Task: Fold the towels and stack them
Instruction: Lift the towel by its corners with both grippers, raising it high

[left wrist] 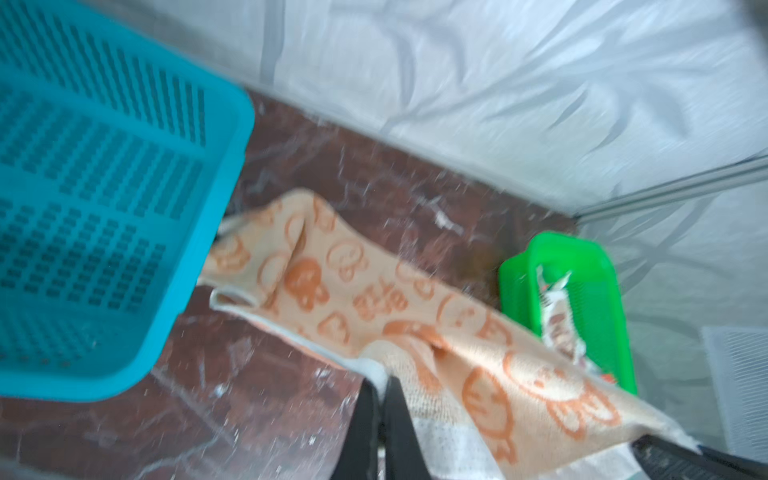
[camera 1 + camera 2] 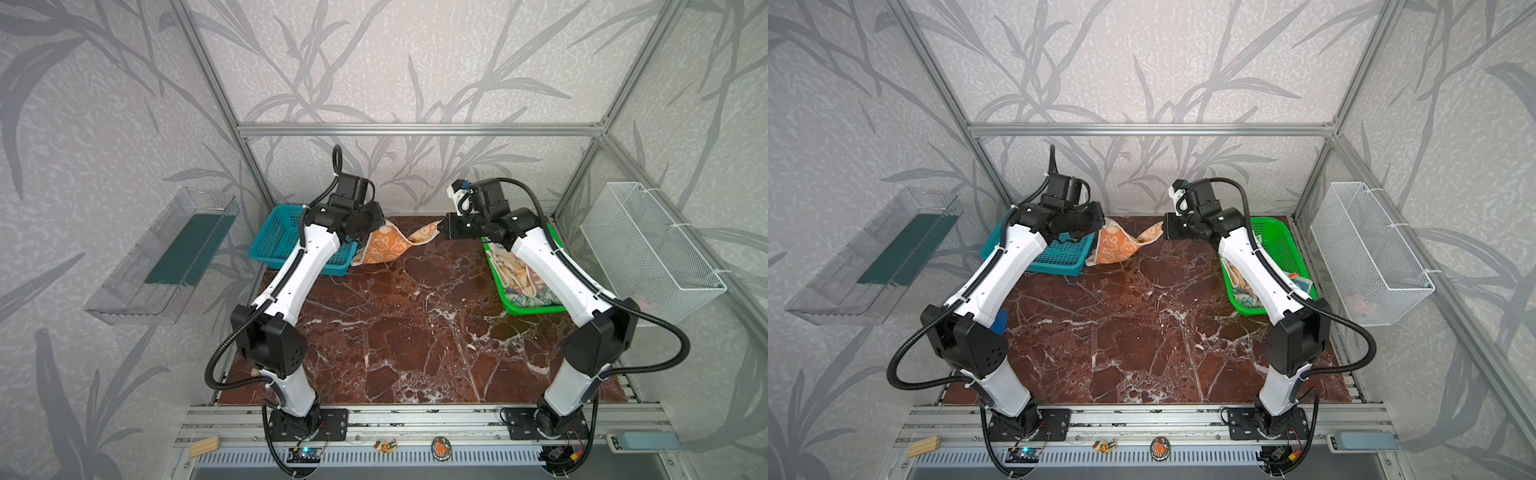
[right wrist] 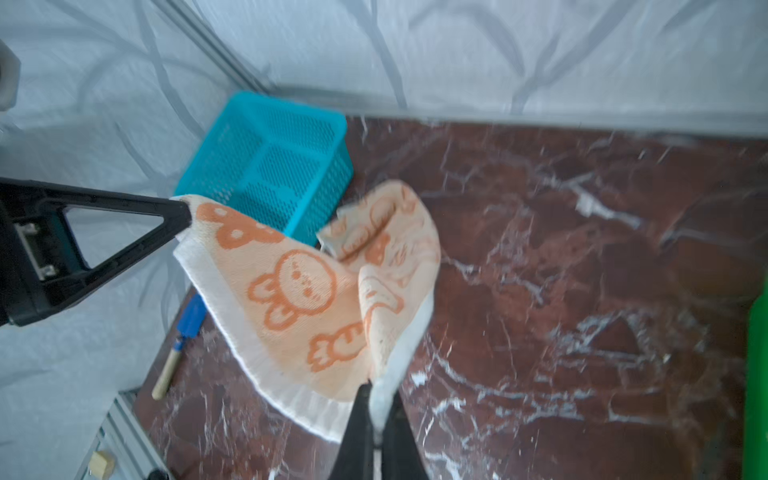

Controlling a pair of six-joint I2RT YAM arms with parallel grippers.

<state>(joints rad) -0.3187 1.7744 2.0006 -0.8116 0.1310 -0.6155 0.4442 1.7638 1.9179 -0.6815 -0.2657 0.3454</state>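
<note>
Cream terry towel with orange bunnies (image 2: 384, 247): up off the table at its far side, strung between both claws, unfolded, twisted and sagging in the middle.
Left gripper (image 3: 183, 212): clenched on one corner of the towel (image 3: 299, 291), close to the teal basket. In the left wrist view its black fingers (image 1: 363, 424) are pinched together with cloth between them.
Right gripper (image 2: 442, 227): clamped on the opposite end of the towel (image 2: 1115, 245). The right wrist view shows the jaws closed with the white hem caught between them.
Towel low end: hangs down just beside the teal perforated plastic basket (image 2: 274, 241). Cannot tell whether it touches the tabletop.
Teal basket position: far left of the table, partly behind the left arm in both top views.
Green perforated plastic basket (image 2: 536, 309): far right of the table, under the right arm.
Other towels: both bunched inside the green basket. The cream-and-orange striped cloth (image 2: 513, 270) lies toward the far end, the cream cloth with blue print (image 2: 540, 297) toward the near end. The arm hides parts of both.
Red-brown marble-pattern tabletop (image 2: 415, 332): carries both baskets.
Blue-and-wood handled tool (image 3: 191, 316): lies at the table's left edge, kind unclear.
</note>
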